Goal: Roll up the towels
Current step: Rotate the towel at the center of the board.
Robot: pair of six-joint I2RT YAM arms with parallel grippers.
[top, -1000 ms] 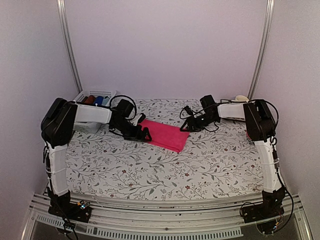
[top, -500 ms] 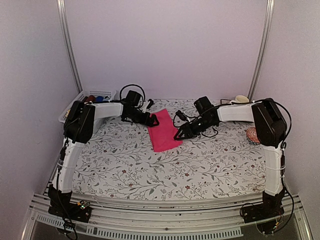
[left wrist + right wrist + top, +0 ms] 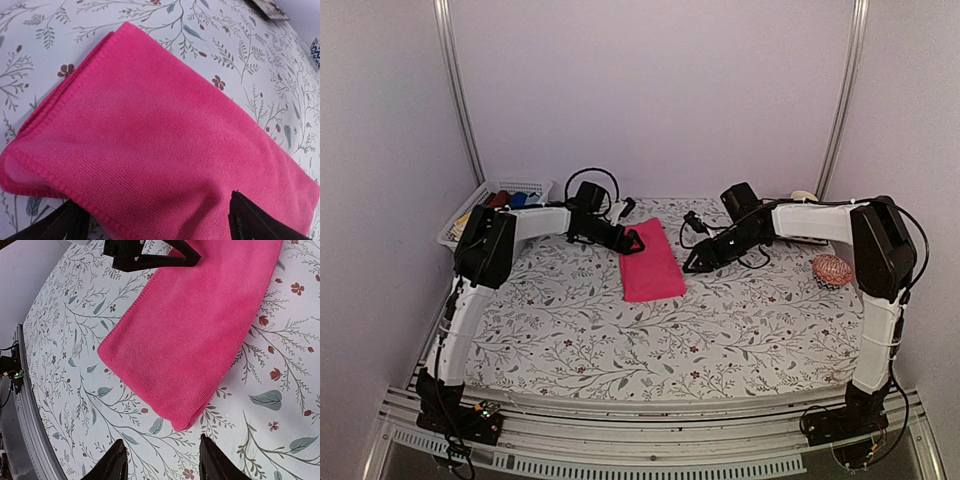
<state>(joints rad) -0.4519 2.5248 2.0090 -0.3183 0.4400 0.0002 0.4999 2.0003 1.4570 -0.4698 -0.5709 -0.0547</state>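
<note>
The hot pink towel lies folded flat as a long strip on the flowered tablecloth, its long side running near to far. It fills the left wrist view and shows in the right wrist view. My left gripper is open at the towel's far left end, its fingertips spread wide over the cloth. My right gripper is open just off the towel's near right corner, with bare cloth between its fingertips. The lime-yellow towel is in the white basket at the back left.
A white basket with dark red and blue rolls stands at the back left. A round red-orange woven pad lies at the right edge. A pale object sits at the back right. The flowered tablecloth covers the table.
The towel has turned from lying slantwise to lying lengthwise, a little farther back. My left arm has stretched out to its far end. My right gripper has lifted a little.
</note>
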